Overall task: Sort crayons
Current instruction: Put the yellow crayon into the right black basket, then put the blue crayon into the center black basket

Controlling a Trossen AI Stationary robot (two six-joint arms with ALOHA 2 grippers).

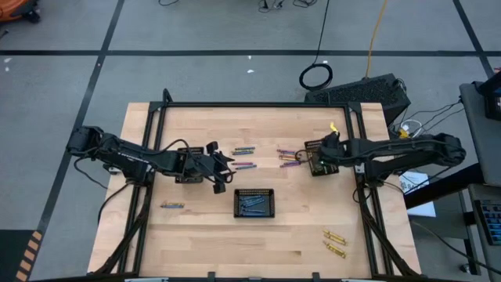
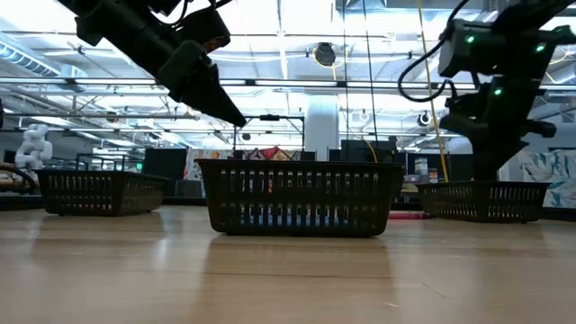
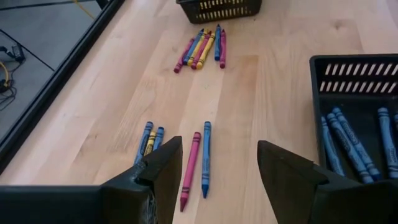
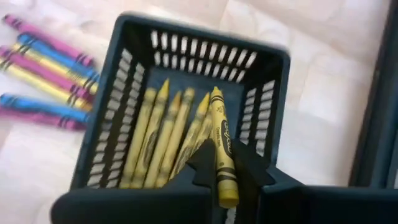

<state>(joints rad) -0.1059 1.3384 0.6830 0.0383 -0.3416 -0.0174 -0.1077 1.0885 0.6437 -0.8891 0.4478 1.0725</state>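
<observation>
**A:** Yellow crayon (image 4: 221,163) pinched narrow in the right tool (image 4: 225,167), hanging over the basket (image 4: 268,118) that already holds the other yellow ones (image 4: 163,134). From the worktop's (image 1: 196,235) centre, that basket sits at about two o'clock.

**B:** So the step looks like a drop. I'd let the crayon go low and lined up with the ones lying inside, so it settles flat rather than bouncing against the wall.

**A:** And the left tool (image 3: 217,171)?

**B:** Fingers spread wide, holding nothing, hovering at about ten o'clock from centre. A pink crayon (image 3: 190,169) and a blue crayon (image 3: 206,158) lie side by side on the wood between the fingers, with a few more blue and yellow ones (image 3: 149,140) just beside them.

**A:** The middle basket (image 1: 255,203), at about six o'clock, holds blue ones (image 3: 348,143).

**B:** Then the blue one seems the likely pick. Come down with a finger on either side of it and keep the pink one outside the grip, since the two nearly touch.

**A:** A mixed heap (image 3: 202,48) waits farther off by the yellow basket.
</observation>
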